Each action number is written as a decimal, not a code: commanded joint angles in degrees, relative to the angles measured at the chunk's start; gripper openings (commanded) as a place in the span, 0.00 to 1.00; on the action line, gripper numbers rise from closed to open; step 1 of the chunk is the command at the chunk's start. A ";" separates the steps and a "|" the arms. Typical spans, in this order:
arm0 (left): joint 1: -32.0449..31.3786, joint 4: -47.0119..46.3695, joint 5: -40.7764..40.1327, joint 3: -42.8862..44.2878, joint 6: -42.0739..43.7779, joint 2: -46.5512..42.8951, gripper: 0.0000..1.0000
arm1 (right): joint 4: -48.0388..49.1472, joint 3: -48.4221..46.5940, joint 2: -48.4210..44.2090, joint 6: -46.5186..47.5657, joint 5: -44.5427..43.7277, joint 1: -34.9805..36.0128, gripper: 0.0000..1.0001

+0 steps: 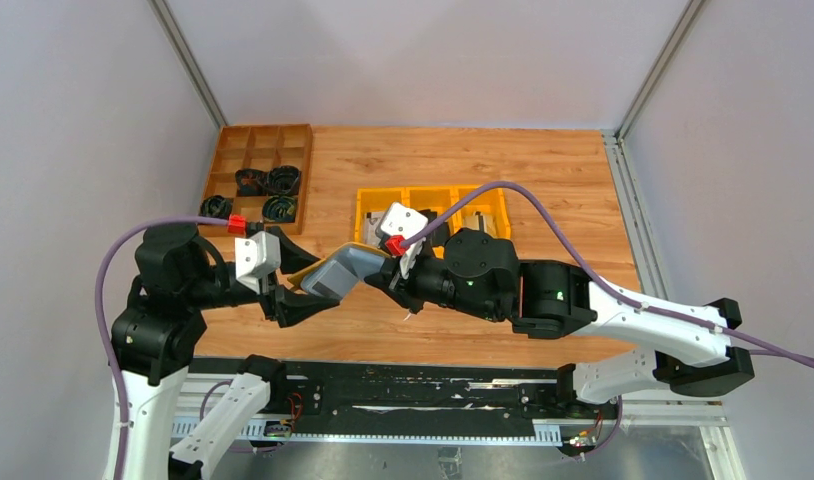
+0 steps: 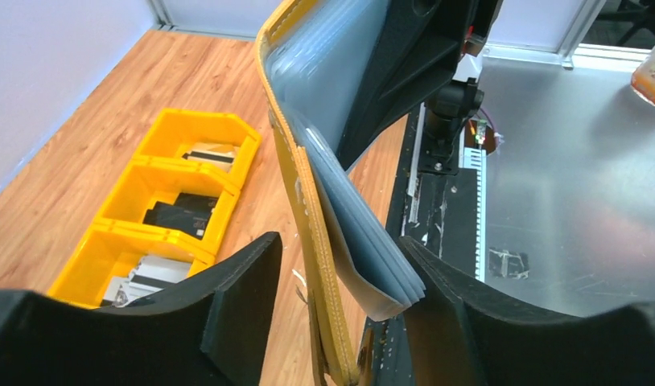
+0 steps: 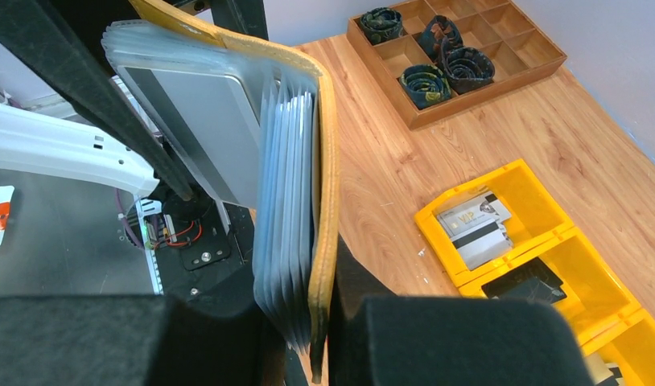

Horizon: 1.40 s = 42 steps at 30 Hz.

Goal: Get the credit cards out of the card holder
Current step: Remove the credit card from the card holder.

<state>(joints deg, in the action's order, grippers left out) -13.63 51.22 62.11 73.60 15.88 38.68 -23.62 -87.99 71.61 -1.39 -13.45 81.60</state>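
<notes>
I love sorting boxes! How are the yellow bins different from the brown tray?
The yellow bins are shiny plastic, three in a row; the brown tray looks wooden, with many little squares. The bins hold flat cards; the tray holds dark coiled rolls. Both sit open-topped on the table.

Top cam sits high behind the arm bases (image 1: 238, 395), tilted down & fwd, wide enough for the whole desk (image 1: 543, 170). L wrist cam rides the left hand (image 2: 340, 277), v. close, looking along its fingers (image 2: 236, 297) across to the right, yellow bins (image 2: 119, 197) on its left side. R wrist cam, equally close on the right hand (image 3: 308, 326), looks the opposite way twd the wooden tray (image 3: 501, 87). All 3 share the card holder (image 1: 335, 272) & bins.
</notes>
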 commanded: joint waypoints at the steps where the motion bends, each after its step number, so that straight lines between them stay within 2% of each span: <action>1: 0.00 0.19 2.01 0.34 -0.95 -0.78 0.65 | 2.30 0.01 -1.43 0.52 0.66 -0.49 0.00; 11: 0.02 0.21 4.49 -0.03 -1.90 -1.31 0.71 | 1.73 0.01 -1.65 0.42 1.15 -0.66 0.00; 24: -0.04 0.76 4.32 -1.10 -0.60 -3.19 0.74 | 1.74 0.53 -2.36 0.64 2.35 -1.27 0.00; 32: 0.00 3.18 3.38 0.62 2.36 -2.49 0.67 | 1.92 1.28 -3.23 0.27 3.05 -1.45 0.00; 36: 0.00 3.17 3.52 1.18 2.30 -2.00 0.58 | 1.69 1.67 -3.21 0.33 3.36 -1.45 0.00; 42: 0.00 4.13 3.72 1.79 2.89 -2.18 0.51 | 1.79 2.12 -4.09 -0.10 3.63 -1.84 0.00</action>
<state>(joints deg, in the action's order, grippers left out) -13.63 54.15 65.39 74.06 17.63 36.27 -23.83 -86.06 69.69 -1.43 -10.39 80.64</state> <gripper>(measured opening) 0.524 0.196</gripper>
